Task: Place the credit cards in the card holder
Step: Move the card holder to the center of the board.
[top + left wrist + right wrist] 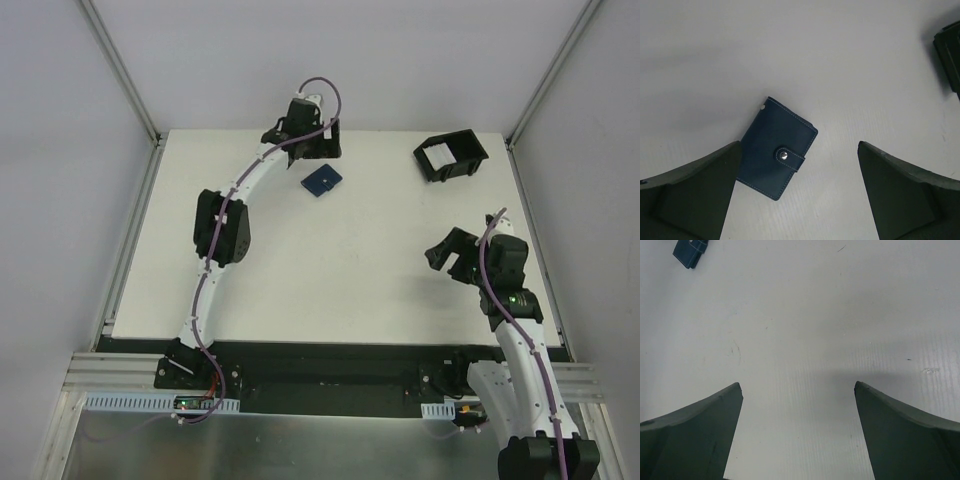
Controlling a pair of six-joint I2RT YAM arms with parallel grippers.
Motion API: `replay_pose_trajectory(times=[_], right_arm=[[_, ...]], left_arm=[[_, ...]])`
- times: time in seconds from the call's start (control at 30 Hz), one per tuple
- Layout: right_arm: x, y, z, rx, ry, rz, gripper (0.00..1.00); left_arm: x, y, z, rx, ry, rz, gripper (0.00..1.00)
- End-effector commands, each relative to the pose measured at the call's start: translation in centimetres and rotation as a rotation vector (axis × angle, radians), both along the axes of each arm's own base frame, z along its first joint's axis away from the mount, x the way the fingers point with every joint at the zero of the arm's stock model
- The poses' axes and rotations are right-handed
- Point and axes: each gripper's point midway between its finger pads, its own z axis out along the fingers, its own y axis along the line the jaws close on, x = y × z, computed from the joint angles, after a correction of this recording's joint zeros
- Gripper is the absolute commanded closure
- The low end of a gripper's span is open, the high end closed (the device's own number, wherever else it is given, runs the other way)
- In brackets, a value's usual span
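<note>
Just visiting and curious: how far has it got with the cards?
Nothing looks done. The card holder lies snapped shut, and the open left fingers hover over it. What look like cards sit in the black box. Opening and filling remain.

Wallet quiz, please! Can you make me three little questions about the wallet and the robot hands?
1. True or false: the wallet is snapped shut.
2. Which one is nearer the wallet? A) left gripper B) right gripper
3. Fill in: the box at the far right of the table is coloured ____.

Key: 1 true; 2 A; 3 black.
</note>
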Motion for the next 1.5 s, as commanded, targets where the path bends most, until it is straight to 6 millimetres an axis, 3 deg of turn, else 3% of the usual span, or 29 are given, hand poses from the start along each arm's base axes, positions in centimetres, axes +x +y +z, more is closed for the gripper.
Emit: replay_pose_trajectory(times=[0.0, 0.33, 0.7, 0.9, 1.03, 1.27, 1.47], right_arm=[[0.2, 0.3, 1.6, 0.017, -0.019, 0.007, 0.04], [0.4, 0.2, 0.7, 0.027, 0.017, -0.012, 0.04], [0.7, 0.6, -0.4, 0.059, 0.051, -0.01, 0.04], [0.6, 0.8, -0.7, 0.068, 0.056, -0.007, 0.04], [0.6, 0.8, -0.9, 0.07, 0.058, -0.007, 0.04], [0.6, 0.8, -1.3, 0.073, 0.075, -0.007, 0.04], [0.7, 0.9, -1.6, 0.075, 0.086, -0.002, 0.04]], left_arm=[[0.4, 1.9, -3.2, 0.15, 0.028, 0.017, 0.01], [-2.3, 0.5, -8.5, 0.12, 0.212, -0.069, 0.01], [-5.5, 0.4, -11.0, 0.152, 0.309, -0.123, 0.02], [-6.6, 0.9, -10.9, 0.18, 0.32, -0.135, 0.14], [-7.1, 1.1, -10.6, 0.195, 0.319, -0.141, 0.27], [-7.6, 1.2, -10.4, 0.21, 0.317, -0.154, 0.36], [-7.6, 0.7, -10.5, 0.197, 0.319, -0.173, 0.54]])
